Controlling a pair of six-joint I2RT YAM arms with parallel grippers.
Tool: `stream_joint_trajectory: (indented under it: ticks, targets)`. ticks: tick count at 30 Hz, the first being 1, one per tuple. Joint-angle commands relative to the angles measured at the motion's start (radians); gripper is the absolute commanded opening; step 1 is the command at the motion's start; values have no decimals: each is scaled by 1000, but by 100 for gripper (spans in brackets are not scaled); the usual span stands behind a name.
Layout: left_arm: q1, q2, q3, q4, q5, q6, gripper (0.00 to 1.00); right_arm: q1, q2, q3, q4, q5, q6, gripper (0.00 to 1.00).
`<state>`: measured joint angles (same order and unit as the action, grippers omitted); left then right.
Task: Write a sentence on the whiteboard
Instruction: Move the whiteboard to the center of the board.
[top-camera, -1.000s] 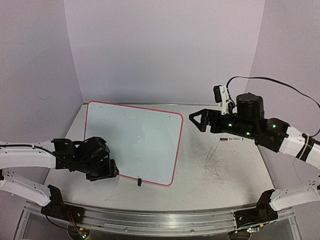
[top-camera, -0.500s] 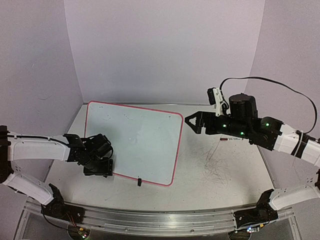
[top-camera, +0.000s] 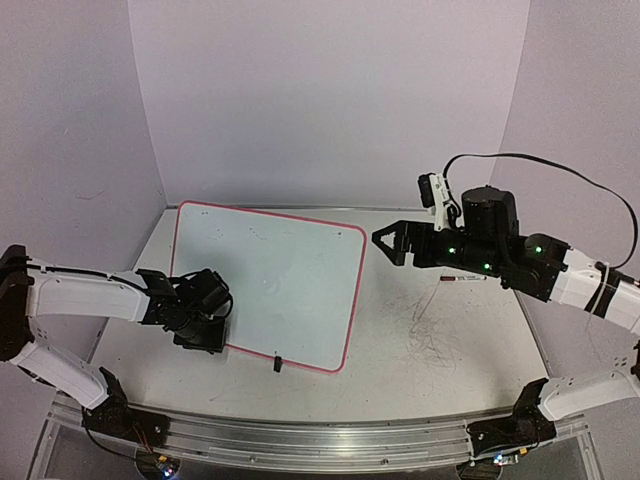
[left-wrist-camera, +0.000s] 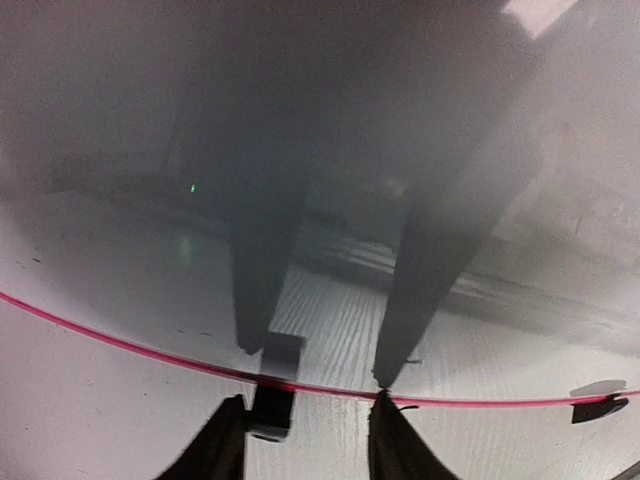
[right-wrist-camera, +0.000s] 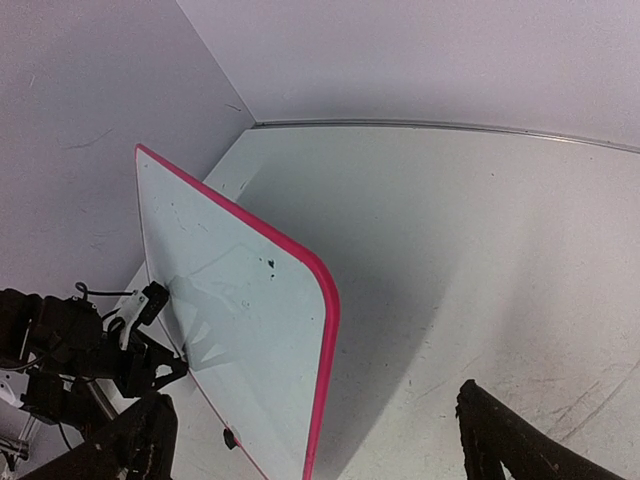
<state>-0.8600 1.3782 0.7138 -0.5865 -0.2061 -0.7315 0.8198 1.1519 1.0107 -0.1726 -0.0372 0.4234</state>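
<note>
The whiteboard (top-camera: 268, 280) lies tilted on the table, white with a pink rim (left-wrist-camera: 120, 326). The sentence is out of view: the board's face shows only a few dark specks (right-wrist-camera: 268, 264). My left gripper (top-camera: 205, 336) is low at the board's near-left edge. In the left wrist view its jaws (left-wrist-camera: 308, 415) stand apart along the rim. A small black clip (left-wrist-camera: 270, 410) sits between them, against the left finger, and the glossy board mirrors both fingers. My right gripper (top-camera: 386, 243) hovers open beside the board's far right corner, nothing between its fingers (right-wrist-camera: 497, 436).
A thin red-and-white marker (top-camera: 465, 278) lies on the table under the right arm. Another black clip (top-camera: 278, 364) sits on the board's near edge. Grey scribbles (top-camera: 430, 335) mark the tabletop right of the board. Walls close in behind and on both sides.
My left gripper came down at the board's near edge and its jaws narrowed around the clip. The right gripper barely moved, still open.
</note>
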Motion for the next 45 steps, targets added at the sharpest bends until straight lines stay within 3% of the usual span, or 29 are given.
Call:
stream_joint_trajectory:
  ticks: [1, 12, 19, 23, 28, 39, 45]
  targets:
    - [2, 29, -2, 34, 38, 8, 28, 5, 4, 28, 45, 20, -6, 98]
    - [-138, 77, 51, 91, 0, -211, 0, 5, -21, 35, 15, 115, -25, 98]
    - [-230, 188, 120, 177, -67, -422, 0, 5, -28, 124, -191, 371, -102, 98]
    - [-303, 298, 220, 200, -125, -510, 0, 5, -17, 118, -230, 313, -126, 98]
    - [-367, 446, 363, 207, -139, -506, 0, 34, 8, 65, -246, 232, -110, 98]
    - [-382, 429, 414, 286, -96, -419, 0, 200, 68, -21, -143, 86, 59, 98]
    - [-384, 360, 375, 290, -97, -410, 6, 312, 250, -18, -49, 87, 214, 95]
